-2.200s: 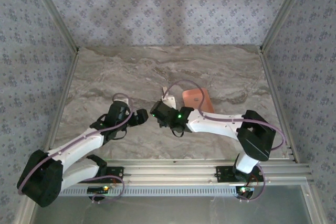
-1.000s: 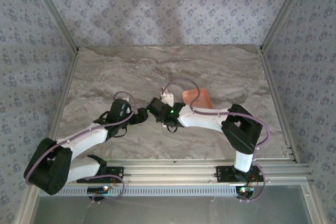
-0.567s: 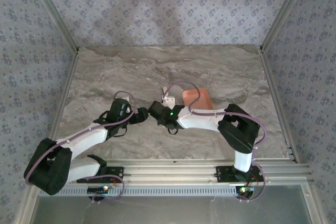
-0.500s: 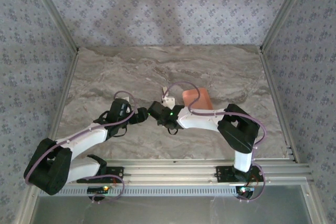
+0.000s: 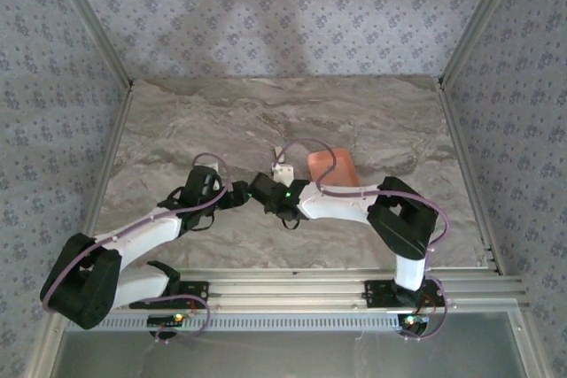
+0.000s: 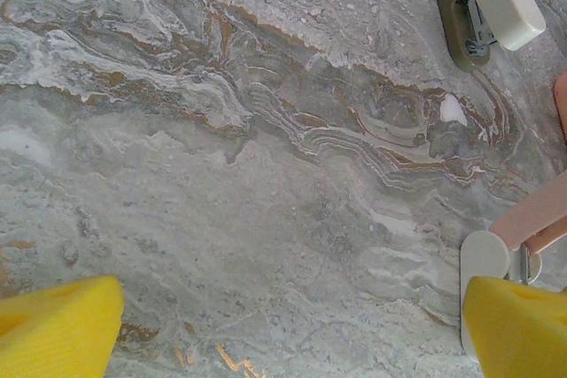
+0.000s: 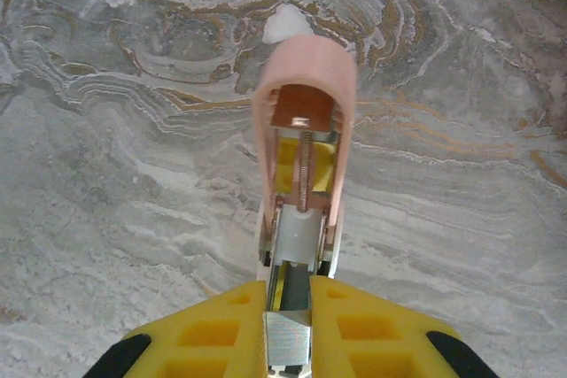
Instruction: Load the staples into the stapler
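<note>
In the right wrist view the stapler [image 7: 303, 130] is swung open: its pale pink lid stands up, showing a spring and the thin metal rail above the white base. My right gripper [image 7: 288, 307] is shut over its near end. A small grey ribbed metal block [image 7: 288, 343], apparently the staples, sits in the rail between the fingertips. My left gripper [image 6: 288, 325] is open wide over bare marble. The stapler's pink and white end [image 6: 496, 250] lies just beside its right finger [image 6: 518, 325]. From above, the left gripper [image 5: 237, 194] and right gripper [image 5: 262, 190] nearly meet at mid-table.
A salmon-orange tray [image 5: 330, 165] lies just behind the right arm. A small beige and white object [image 6: 487, 2] lies beyond the grippers, also seen from above [image 5: 283, 168]. Patterned walls and metal posts enclose the marble table [image 5: 177, 130].
The right arm has folded in and carried its gripper slightly left, closing the gap to the left gripper. Over the last half second nothing visibly moves.
</note>
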